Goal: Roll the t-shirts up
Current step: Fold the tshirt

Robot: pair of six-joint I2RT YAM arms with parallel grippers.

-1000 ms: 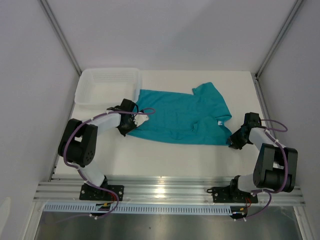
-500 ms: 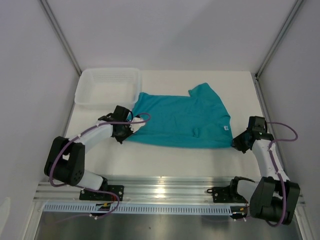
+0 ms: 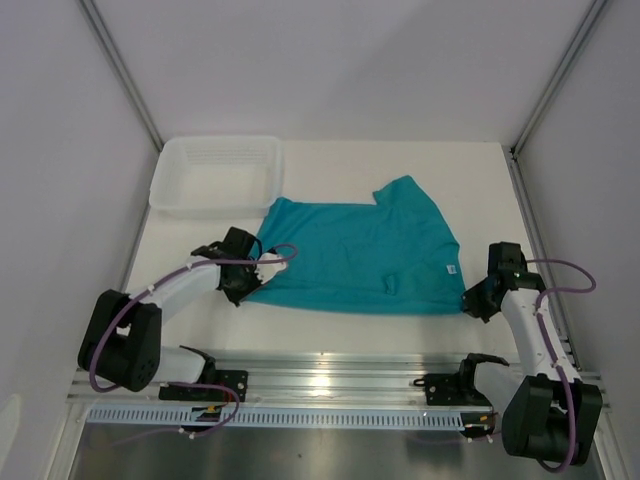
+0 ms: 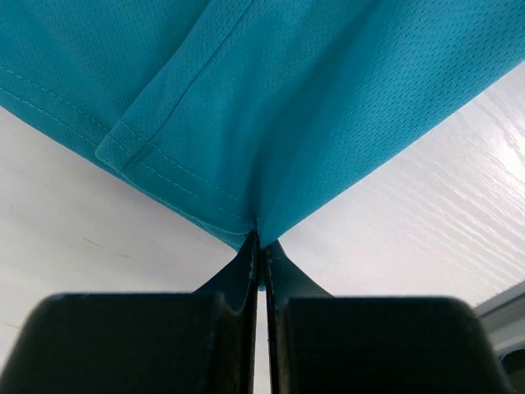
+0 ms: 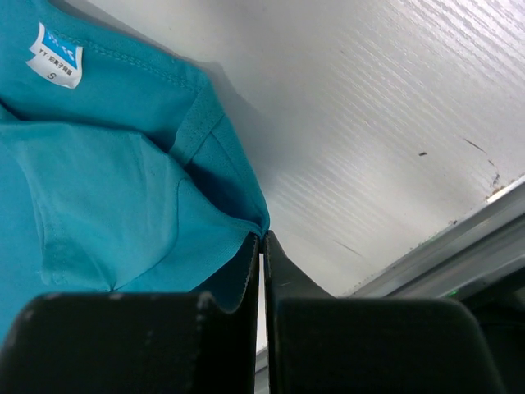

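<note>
The table [image 3: 330, 328] before the t-shirt [image 3: 360, 250] lies open, while the white tray [image 3: 215, 170] blocks the far-left corner.

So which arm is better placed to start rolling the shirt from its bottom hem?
Left, probably. The left gripper is shut on a corner of the t-shirt at its stitched hem; the right gripper pinches the end by the neck label.

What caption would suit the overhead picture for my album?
Left gripper and right gripper each pinch a near corner of the teal t-shirt spread on the table, tray behind.
</note>
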